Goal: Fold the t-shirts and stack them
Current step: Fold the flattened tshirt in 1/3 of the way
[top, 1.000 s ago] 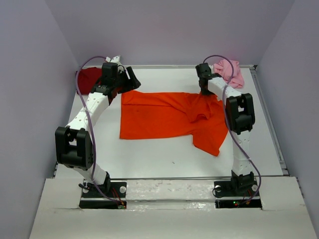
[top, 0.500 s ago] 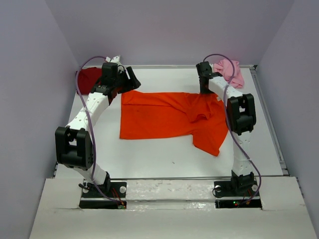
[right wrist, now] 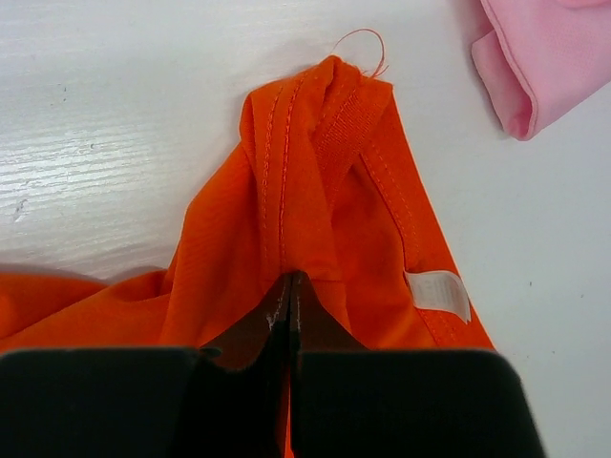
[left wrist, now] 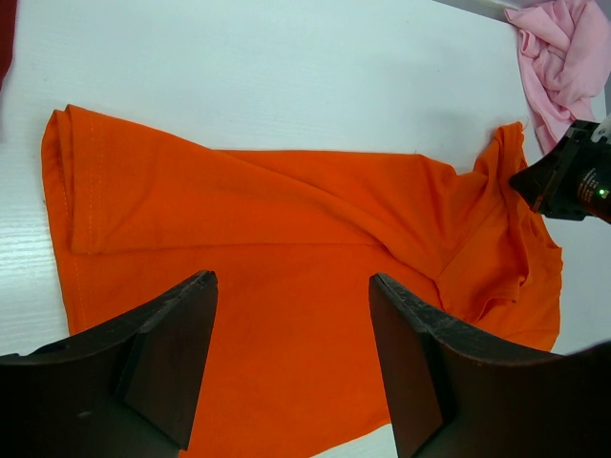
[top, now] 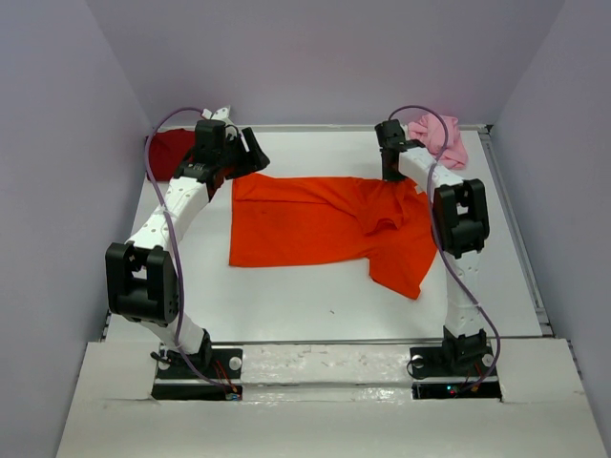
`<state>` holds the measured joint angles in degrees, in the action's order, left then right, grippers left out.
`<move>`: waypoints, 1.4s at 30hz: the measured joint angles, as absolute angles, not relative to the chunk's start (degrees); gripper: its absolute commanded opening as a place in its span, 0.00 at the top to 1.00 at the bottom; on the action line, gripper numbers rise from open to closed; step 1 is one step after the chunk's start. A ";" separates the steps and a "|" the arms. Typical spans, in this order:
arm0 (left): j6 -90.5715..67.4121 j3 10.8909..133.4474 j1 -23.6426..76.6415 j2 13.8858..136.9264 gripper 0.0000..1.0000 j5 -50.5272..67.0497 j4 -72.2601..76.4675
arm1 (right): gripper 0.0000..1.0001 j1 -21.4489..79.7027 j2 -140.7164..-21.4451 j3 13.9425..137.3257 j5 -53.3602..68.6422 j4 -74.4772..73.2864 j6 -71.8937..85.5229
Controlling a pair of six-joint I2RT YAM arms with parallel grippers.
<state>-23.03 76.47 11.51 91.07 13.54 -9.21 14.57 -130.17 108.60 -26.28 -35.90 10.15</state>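
White painted table (top: 315,310), plain pale lilac walls (top: 325,57) on three sides, soft even light

Behind central t-shirt (top: 305,221): far-left t-shirt (top: 169,151), apparently, and far-right t-shirt (top: 442,139)

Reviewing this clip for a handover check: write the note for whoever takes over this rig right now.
The left gripper is open, holds nothing and hovers over the left part of the orange t-shirt.
The right gripper is shut on a bunched edge of the orange t-shirt at its far right.
The orange t-shirt lies spread but rumpled mid-table. The dark red t-shirt is bunched at the far left, the pink t-shirt at the far right.
Done: nothing folded or stacked.
Left: fold all three, then stack them.
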 measured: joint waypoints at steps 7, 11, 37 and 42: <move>-23.03 76.47 11.51 91.07 0.26 13.54 -9.21 | 1.00 13.67 -130.67 108.14 -25.17 -35.66 10.15; -23.03 76.47 11.51 91.07 0.26 13.54 -9.21 | 1.00 12.93 -130.63 107.48 -25.15 -35.31 10.11; -23.03 76.47 11.55 91.07 0.26 14.06 -9.19 | 0.42 7.94 -124.20 103.55 -25.58 -32.93 9.34; -23.05 76.47 11.57 91.07 0.26 14.17 -9.19 | 0.37 7.94 -124.20 103.63 -21.93 -33.01 9.65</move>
